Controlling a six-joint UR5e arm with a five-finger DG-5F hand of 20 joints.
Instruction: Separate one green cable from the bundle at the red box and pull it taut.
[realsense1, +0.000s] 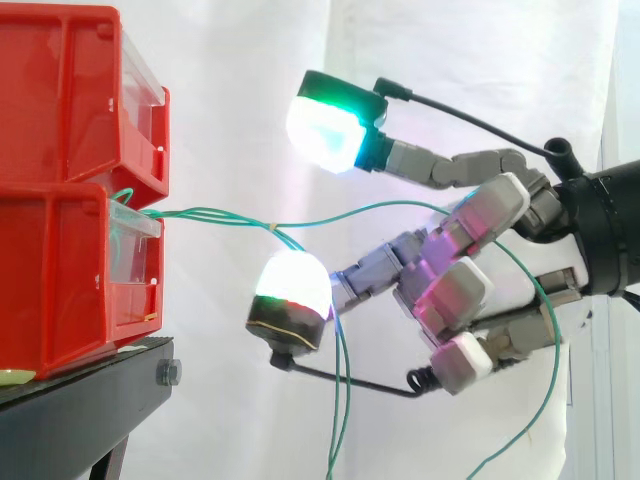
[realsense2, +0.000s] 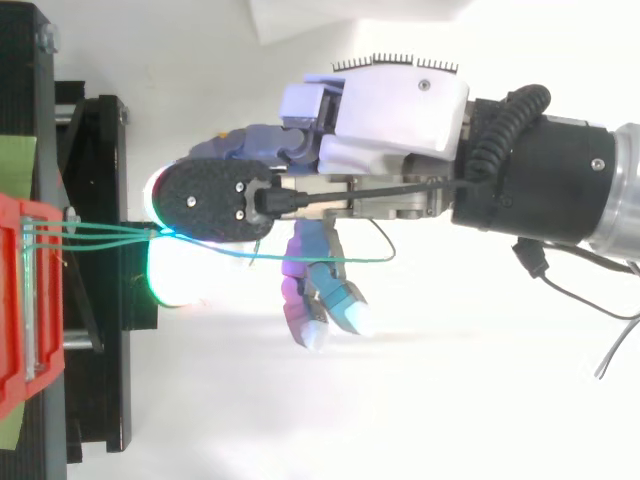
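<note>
Hand (realsense1: 485, 215) spread wide near red box (realsense1: 60, 270); green cable (realsense1: 210, 212) passes between parted fingers (realsense1: 420, 160).

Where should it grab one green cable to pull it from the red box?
On the single strand right of where the bundle splits: there it runs alone in open air. Come from the side away from the red box, pinching above and below; nearer the box the cables lie bunched.

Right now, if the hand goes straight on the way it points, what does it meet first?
The hand heads left along the green cables; the first solid thing is probably the lower red bin, though depth is unclear.
</note>
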